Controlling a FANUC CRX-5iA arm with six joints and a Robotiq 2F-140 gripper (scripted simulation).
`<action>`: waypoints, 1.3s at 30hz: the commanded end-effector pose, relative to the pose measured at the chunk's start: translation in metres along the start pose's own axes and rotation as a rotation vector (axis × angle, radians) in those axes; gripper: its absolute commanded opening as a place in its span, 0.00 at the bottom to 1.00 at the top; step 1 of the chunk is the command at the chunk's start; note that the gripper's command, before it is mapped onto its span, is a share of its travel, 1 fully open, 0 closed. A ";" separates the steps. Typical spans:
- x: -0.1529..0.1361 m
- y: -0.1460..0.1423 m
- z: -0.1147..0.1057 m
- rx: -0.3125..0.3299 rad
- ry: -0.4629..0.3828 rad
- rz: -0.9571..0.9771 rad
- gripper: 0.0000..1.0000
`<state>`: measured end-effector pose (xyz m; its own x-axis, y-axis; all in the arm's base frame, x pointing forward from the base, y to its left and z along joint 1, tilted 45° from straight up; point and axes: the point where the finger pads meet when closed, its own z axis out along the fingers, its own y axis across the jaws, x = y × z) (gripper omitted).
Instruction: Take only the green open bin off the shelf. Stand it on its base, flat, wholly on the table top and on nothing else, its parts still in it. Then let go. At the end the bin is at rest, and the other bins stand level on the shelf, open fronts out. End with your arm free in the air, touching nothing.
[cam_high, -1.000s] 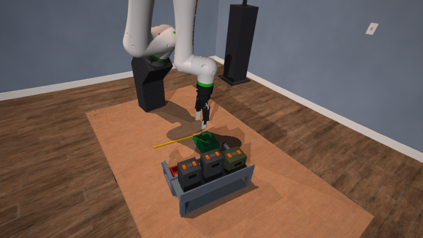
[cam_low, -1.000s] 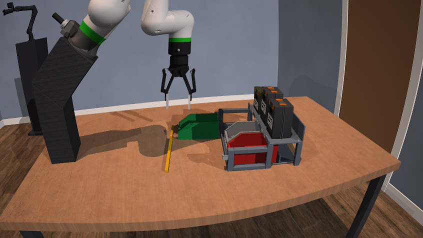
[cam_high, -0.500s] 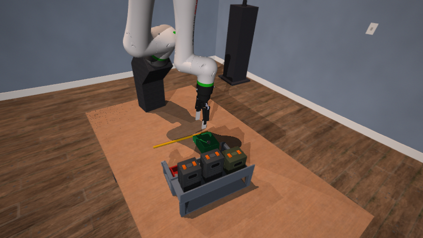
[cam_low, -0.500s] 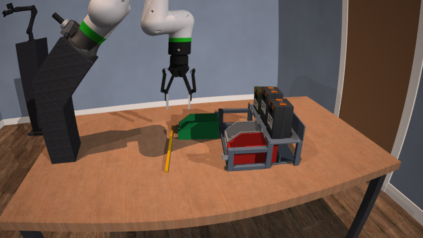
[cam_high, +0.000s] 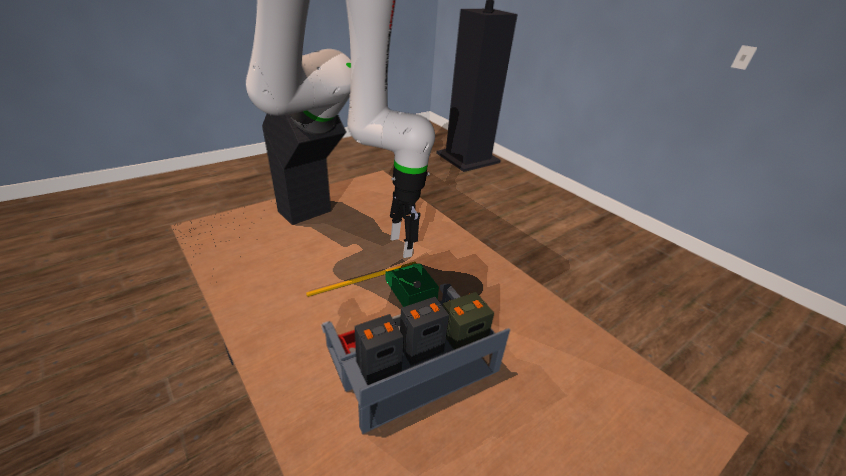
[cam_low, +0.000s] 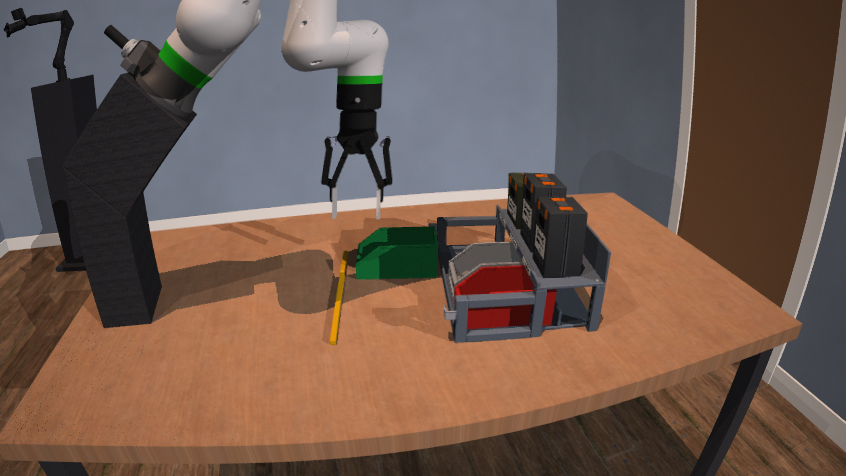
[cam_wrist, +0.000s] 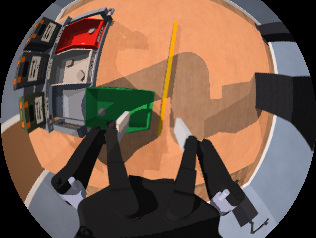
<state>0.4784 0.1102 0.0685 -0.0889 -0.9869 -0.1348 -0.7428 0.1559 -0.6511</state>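
Green bin (cam_high: 412, 284) (cam_low: 397, 260) (cam_wrist: 120, 102) below the open fingers (cam_high: 407, 252) (cam_low: 378, 210).

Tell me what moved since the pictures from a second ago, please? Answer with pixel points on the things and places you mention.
Nothing has visibly moved. The gripper (cam_high: 401, 245) (cam_low: 356, 216) (cam_wrist: 152, 121) hangs in the same spot with its fingers apart and empty, so nothing was grabbed or let go. The green bin (cam_high: 414, 288) (cam_low: 396, 262) (cam_wrist: 125, 102) is where it was on the table, and the red bin (cam_high: 347, 341) (cam_low: 492, 284) (cam_wrist: 80, 37) and the yellow strip (cam_high: 349, 282) (cam_low: 338, 304) (cam_wrist: 168, 75) stayed put too.
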 end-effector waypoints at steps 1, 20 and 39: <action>0.000 0.000 0.000 0.009 -0.010 0.000 0.57; 0.000 0.000 0.000 0.028 -0.029 0.000 0.57; 0.000 0.000 0.001 0.046 -0.048 0.000 0.57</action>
<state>0.4783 0.1103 0.0687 -0.0887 -0.9869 -0.1351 -0.7426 0.1559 -0.6513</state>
